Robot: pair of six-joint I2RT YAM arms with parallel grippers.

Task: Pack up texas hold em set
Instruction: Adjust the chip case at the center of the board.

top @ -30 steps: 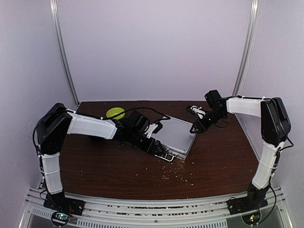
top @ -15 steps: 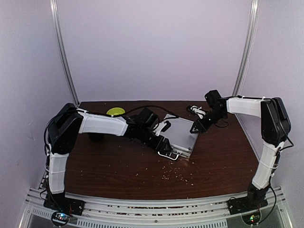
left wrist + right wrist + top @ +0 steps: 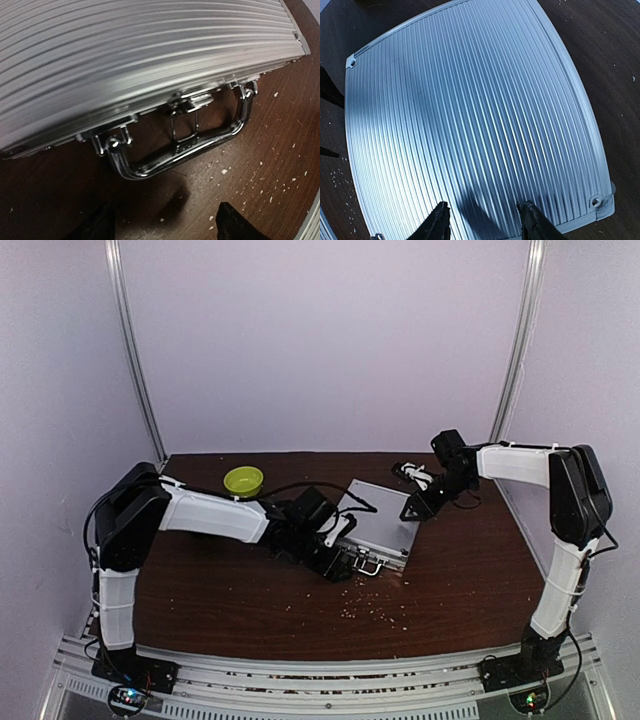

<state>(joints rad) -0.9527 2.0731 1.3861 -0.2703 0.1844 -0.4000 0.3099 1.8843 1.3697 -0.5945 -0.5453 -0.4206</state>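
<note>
The silver ribbed case (image 3: pixel 380 522) of the texas hold em set lies shut on the dark table, its chrome handle (image 3: pixel 362 565) facing the near side. In the left wrist view the handle (image 3: pixel 186 148) lies flat on the wood just beyond my fingertips (image 3: pixel 99 226). My left gripper (image 3: pixel 338 562) (image 3: pixel 165 227) is open and holds nothing. My right gripper (image 3: pixel 412 510) (image 3: pixel 485 222) hovers over the lid (image 3: pixel 470 125) near its far right corner, jaws apart with nothing between them. Chips, cards and dice are out of sight.
A lime-green bowl (image 3: pixel 243 480) sits at the back left of the table. White crumbs (image 3: pixel 372 612) are scattered on the wood in front of the case.
My left arm has swung down and to the right along the case's near edge, ending by the handle. The case has turned slightly. The right arm has stayed still.
</note>
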